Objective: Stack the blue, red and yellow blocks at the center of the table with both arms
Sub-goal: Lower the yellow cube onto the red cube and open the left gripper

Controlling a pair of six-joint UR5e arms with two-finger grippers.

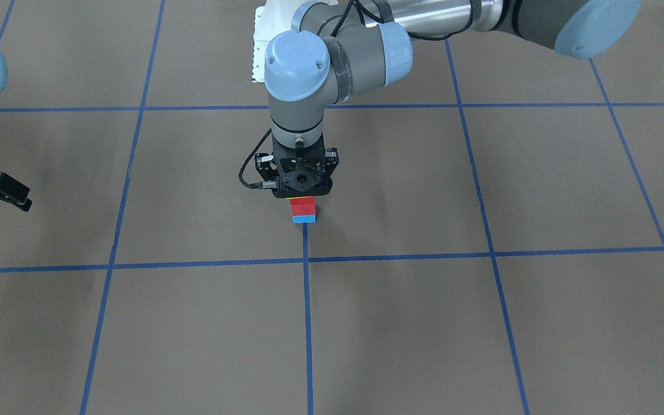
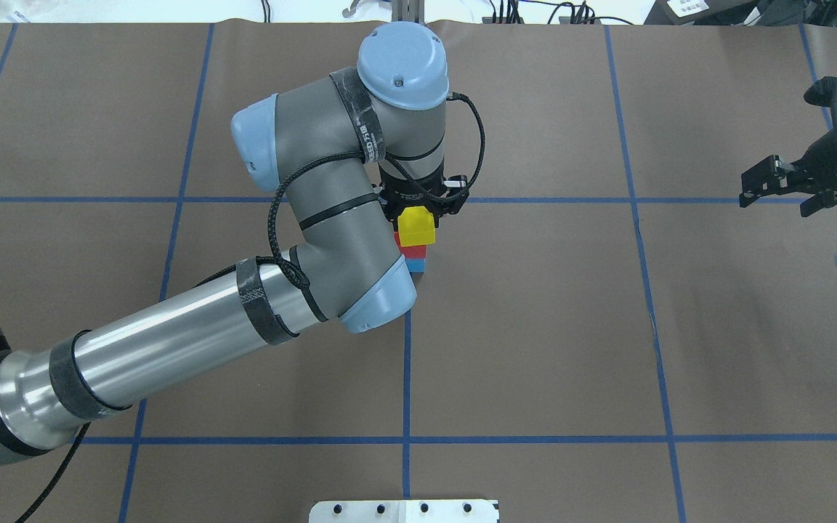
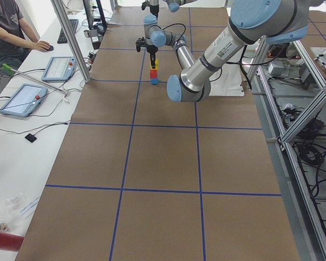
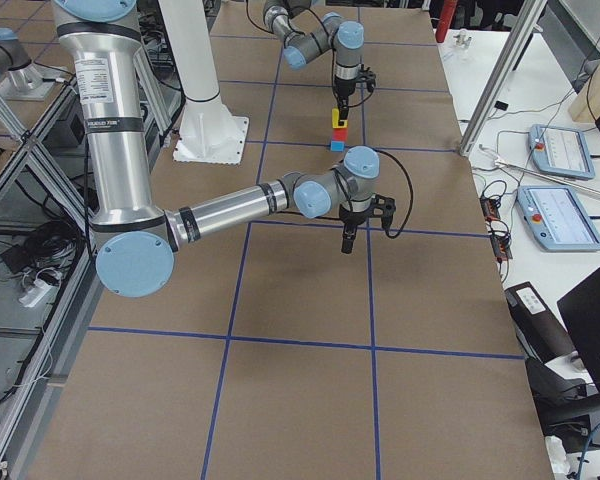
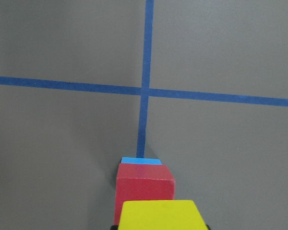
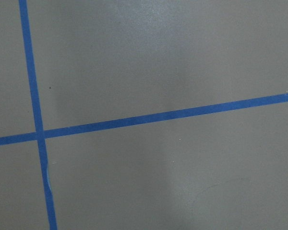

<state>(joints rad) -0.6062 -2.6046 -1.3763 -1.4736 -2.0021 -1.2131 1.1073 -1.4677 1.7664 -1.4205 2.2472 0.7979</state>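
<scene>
left claw [image 1: 302, 193] clamped on yellow block [image 2: 416, 226], w/ red block [image 5: 145, 187] on blue block [image 1: 304, 219] right under it, and if yellow's off-center at release it all prob topples; right claw [image 2: 782, 196] spread apart, well away.

Exterior left view. My near left arm [image 3: 206, 60] reaches along the blue-taped brown table [image 3: 163, 157]. I see the left gripper [image 3: 151, 55] directly atop the yellow block [image 3: 156, 64], held over the red block [image 3: 153, 73] and the blue block [image 3: 154, 81]. An operator [image 3: 5, 27] sits at upper left.
</scene>
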